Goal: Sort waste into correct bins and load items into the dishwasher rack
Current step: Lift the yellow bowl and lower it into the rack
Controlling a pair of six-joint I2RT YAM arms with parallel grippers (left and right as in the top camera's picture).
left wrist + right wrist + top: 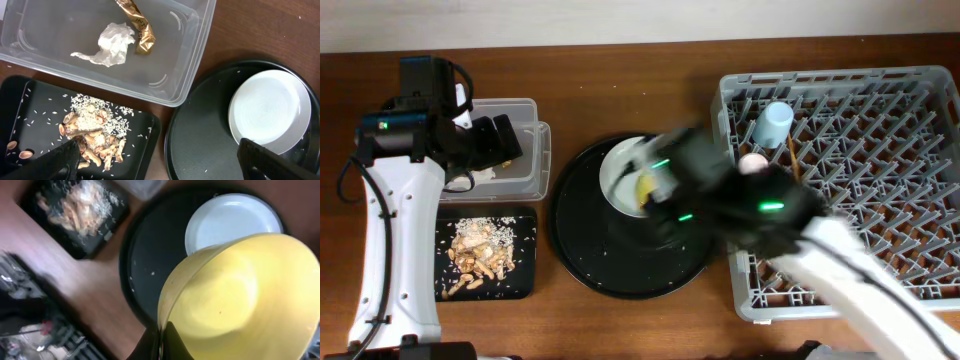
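Pinching yellow bowl (235,300) rim, right gripper (161,337) over round black tray (145,255)

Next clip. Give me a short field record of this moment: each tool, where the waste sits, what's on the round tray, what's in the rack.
left tool: open, empty, over clear tub
right tool: shut on rim of yellow bowl, held over round black tray
clear tub holds: tissue, wrapper
flat black tray holds: food scraps
round black tray holds: plate
rack holds: light blue cup, pink cup, chopsticks
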